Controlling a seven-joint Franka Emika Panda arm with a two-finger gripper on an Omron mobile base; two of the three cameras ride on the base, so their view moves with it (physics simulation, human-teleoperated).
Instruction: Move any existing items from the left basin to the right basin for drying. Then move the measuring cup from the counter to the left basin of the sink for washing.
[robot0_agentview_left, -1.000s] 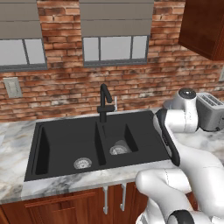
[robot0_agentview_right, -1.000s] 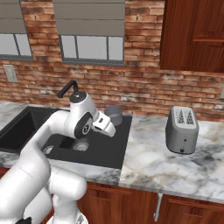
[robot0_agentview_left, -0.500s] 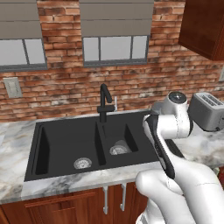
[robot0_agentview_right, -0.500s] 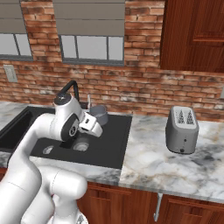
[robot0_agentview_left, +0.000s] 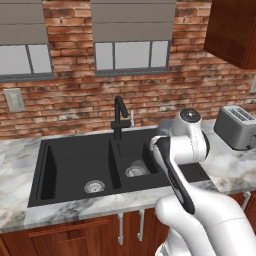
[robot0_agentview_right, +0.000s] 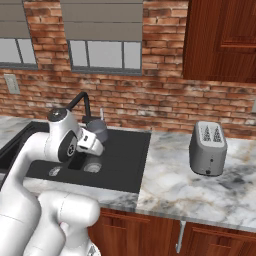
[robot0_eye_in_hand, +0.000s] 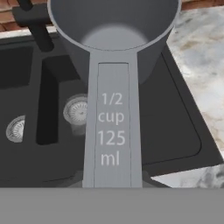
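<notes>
The claw carried the grey measuring cup by its flat handle, which ran straight out ahead of the wrist in the hand view, marked "1/2 cup 125 ml". The fingers themselves were hidden under the handle, so how wide they stood cannot be told. The cup's bowl hung clear in the air just beyond the claw, over the black sink. Below the claw lay the right basin with its drain; the left basin was further to the claw's left, past the divider. The black faucet rose just behind the cup. A toaster stood well apart on the marble counter, to the claw's right.
</notes>
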